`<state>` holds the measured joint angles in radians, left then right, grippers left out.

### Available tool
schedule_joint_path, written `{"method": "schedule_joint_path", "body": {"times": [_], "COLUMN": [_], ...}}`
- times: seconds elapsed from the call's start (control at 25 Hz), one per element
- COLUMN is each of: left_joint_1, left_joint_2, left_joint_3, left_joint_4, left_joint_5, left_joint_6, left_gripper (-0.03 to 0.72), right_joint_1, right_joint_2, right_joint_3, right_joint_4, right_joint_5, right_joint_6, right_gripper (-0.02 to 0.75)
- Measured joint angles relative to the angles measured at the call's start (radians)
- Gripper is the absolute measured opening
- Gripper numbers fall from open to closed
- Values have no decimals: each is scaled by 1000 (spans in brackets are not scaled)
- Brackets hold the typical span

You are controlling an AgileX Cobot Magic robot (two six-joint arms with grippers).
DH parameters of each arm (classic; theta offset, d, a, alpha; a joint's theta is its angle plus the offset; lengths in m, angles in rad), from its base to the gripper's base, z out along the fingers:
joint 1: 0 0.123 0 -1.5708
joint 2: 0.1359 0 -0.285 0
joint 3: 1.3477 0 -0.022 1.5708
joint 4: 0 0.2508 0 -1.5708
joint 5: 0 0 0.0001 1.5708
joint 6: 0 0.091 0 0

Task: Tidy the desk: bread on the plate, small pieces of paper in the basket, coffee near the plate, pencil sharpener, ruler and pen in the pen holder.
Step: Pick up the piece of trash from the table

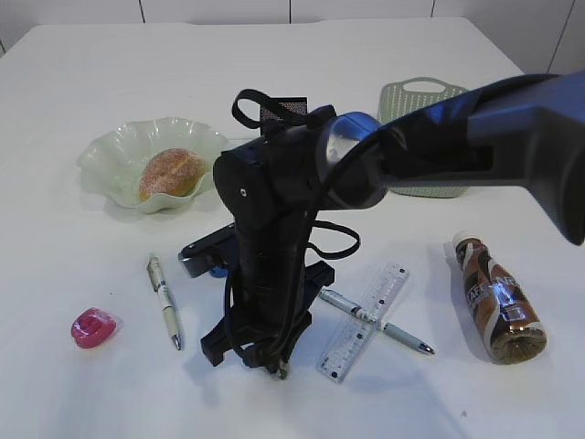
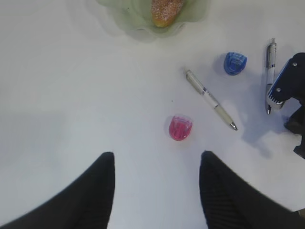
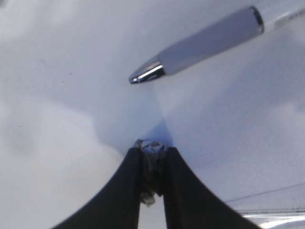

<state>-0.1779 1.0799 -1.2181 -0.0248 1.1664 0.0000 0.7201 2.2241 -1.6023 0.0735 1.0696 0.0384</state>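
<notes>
Fingers [image 2: 107,191] of our left gripper [image 2: 157,191] stand wide apart and hold nothing, hovering above the table [image 2: 57,95]. Just ahead of them lies the pink sharpener [image 2: 180,127]; beyond it to the right are a pen [image 2: 210,100], the blue sharpener [image 2: 235,63] and a second pen [image 2: 270,71], with the bread [image 2: 164,10] already on the plate [image 2: 126,14] farthest ahead. Room to the left of these fingers is bare tabletop, so we can move freely there.

Our right gripper [image 1: 265,361] is pinched tight on a small crumpled paper scrap [image 3: 148,167], low over the table. A pen tip [image 3: 145,74] sits just ahead of its fingertips, and the ruler [image 1: 366,320] lies just to its right, crossed with another pen. We judge that lifting carelessly could drop the tiny scrap or sweep the pen and ruler. The basket [image 1: 430,96] waits well behind the arm, partly hidden, and the coffee bottle [image 1: 498,302] lies on its side far right, apt to roll if nudged.
</notes>
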Motion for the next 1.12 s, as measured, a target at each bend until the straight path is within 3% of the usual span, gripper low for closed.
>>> {"method": "schedule_joint_path", "body": {"times": [0.4, 0.48, 1.12], "left_joint_1": [0, 0, 0], "left_joint_2": [0, 0, 0], "left_joint_3": [0, 0, 0], "left_joint_4": [0, 0, 0], "left_joint_5": [2, 3, 12], "left_joint_6": [0, 0, 0], "left_gripper": [394, 394, 394], "right_joint_1": [0, 0, 0], "right_joint_2": [0, 6, 8], "right_joint_3": [-13, -67, -400], "right_joint_4": [0, 0, -2], "right_joint_5": [57, 126, 153], "right_joint_6": [0, 0, 67], "right_gripper": [90, 89, 86]}}
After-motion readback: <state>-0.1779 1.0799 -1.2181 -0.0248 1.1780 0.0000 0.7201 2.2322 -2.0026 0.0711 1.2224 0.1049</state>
